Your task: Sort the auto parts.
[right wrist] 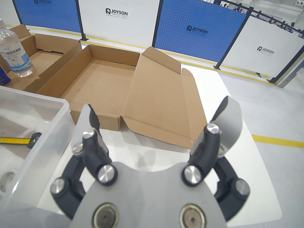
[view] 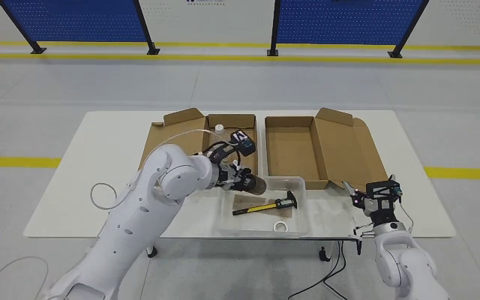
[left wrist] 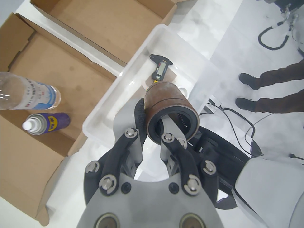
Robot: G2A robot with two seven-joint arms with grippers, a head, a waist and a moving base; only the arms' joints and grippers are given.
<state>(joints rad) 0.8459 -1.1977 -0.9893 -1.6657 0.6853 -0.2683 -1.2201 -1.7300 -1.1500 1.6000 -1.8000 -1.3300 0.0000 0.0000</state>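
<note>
Cylinder (left wrist: 166, 96) (one, brown) pinched by left gripper (left wrist: 154, 119); right gripper (right wrist: 158, 110) wide open, empty; two boxes (view: 289, 150).

Bright, even light from overhead; the white table (view: 75, 165) glares (most in the left wrist view); soft shadows inside the right cardboard box (view: 289, 154); wrist views bend lines at edges.

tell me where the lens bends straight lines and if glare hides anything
Left wrist view: fisheye bows the cardboard box edges; no glare on the bearing in the left end effector. Right wrist view: fence panels curve. Top view: table edges look straight.
</note>
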